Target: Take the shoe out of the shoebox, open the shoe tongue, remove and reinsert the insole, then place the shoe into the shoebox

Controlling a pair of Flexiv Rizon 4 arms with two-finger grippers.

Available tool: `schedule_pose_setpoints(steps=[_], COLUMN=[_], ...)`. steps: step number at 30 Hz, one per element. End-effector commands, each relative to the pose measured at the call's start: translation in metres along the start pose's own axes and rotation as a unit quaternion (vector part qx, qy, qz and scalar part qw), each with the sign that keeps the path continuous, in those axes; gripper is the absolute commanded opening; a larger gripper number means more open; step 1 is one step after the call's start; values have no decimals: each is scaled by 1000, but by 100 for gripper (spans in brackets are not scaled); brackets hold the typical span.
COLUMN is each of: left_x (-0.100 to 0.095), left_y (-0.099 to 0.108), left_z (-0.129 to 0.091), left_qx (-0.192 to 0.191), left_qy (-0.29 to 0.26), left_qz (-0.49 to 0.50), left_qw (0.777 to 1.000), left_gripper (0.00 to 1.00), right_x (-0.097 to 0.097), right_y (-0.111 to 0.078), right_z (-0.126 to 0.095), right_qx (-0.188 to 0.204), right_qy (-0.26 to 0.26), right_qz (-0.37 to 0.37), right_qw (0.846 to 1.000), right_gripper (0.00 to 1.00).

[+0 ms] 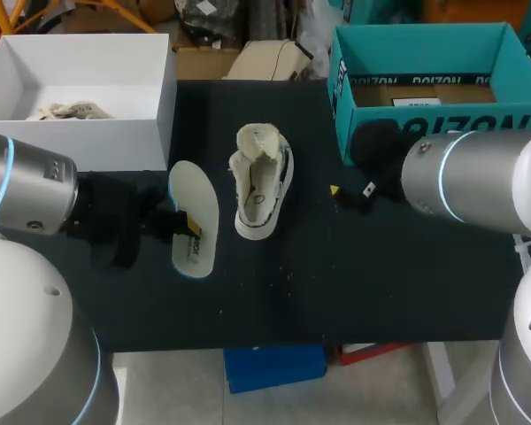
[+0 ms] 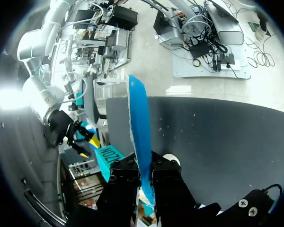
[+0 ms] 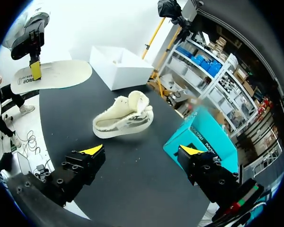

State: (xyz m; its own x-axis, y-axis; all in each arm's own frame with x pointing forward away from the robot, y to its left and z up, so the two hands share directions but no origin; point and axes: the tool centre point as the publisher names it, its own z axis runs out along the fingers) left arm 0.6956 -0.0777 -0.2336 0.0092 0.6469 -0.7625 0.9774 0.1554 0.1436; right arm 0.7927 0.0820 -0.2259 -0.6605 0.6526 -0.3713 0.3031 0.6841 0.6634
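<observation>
Clenched in the left jaws: the insole [image 1: 195,190], just left of the shoe [image 1: 264,181] standing on the desk [image 1: 336,292], long axes both running away (heel nearest). Released and empty: the right jaws, by the shoebox [image 1: 429,124]. Reinsertion likely easier from the left.

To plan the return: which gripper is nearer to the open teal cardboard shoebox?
Right. The right gripper is close beside the teal cardboard shoebox; the left gripper, shut on the white insole, is left of the cream sneaker.
</observation>
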Motion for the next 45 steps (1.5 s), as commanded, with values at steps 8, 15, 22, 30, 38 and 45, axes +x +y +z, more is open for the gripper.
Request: schedule_pose_setpoints(steps=[8, 15, 22, 30, 38, 45], left_x=[12, 13, 13, 17, 24, 30], left_y=[15, 20, 20, 20, 23, 33], left_z=[5, 16, 17, 27, 41, 58], left_qx=[71, 171, 188, 188, 231, 259], left_qy=[-9, -133, -142, -115, -89, -42], left_qz=[13, 20, 23, 7, -24, -21], left_qw=[997, 976, 972, 975, 969, 965], left_gripper=[0, 0, 0, 0, 0, 0], right_x=[-1, -1, -1, -1, -1, -1], right_y=[-4, -4, -4, -4, -4, -4], right_z=[-23, -23, -23, -23, -23, -23], right_qx=[-1, -1, -1, -1, -1, -1], right_qy=[-1, -1, -1, -1, -1, -1], right_qz=[1, 1, 1, 1, 1, 1], right_qw=[1000, 1000, 1000, 1000, 1000, 1000], right_gripper=[100, 100, 100, 100, 100, 100])
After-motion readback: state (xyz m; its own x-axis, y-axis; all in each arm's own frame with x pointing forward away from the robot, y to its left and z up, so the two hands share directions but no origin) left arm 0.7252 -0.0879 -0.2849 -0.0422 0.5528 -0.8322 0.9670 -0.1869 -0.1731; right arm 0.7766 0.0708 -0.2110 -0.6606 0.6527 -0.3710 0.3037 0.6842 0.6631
